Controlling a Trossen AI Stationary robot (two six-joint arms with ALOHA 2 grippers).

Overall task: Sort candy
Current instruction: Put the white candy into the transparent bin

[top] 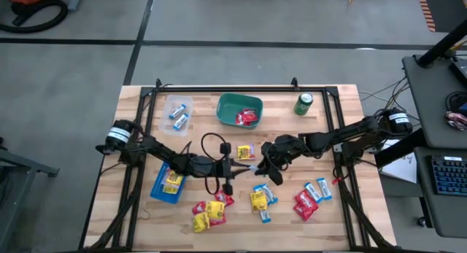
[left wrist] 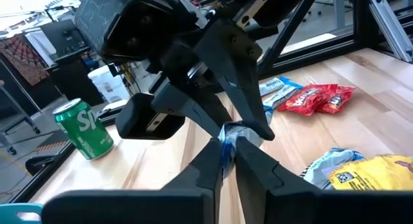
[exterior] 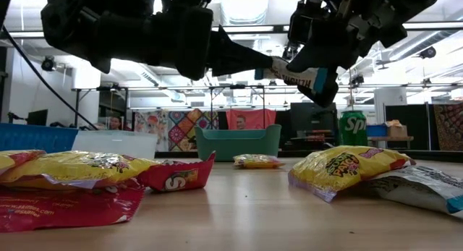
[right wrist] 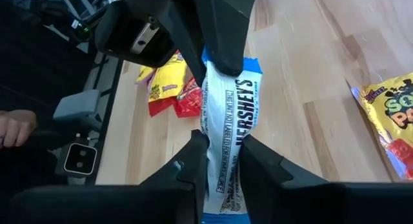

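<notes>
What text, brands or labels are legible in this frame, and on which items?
"HERSHEY'S": white-and-blue wrapper pinched between the left gripper and right gripper.
"Sp", cut off: green can.
"S": red packet.
"SO" over "PA", cut off: yellow packet.
Fine print on the wrapper and other packets: too small to read.

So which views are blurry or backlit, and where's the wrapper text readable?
Low view: arms backlit, near candy soft. Right wrist view: the Hershey's bar is legible between both pincers. Left wrist view: the can is sharp, the near fingers blurred.
</notes>
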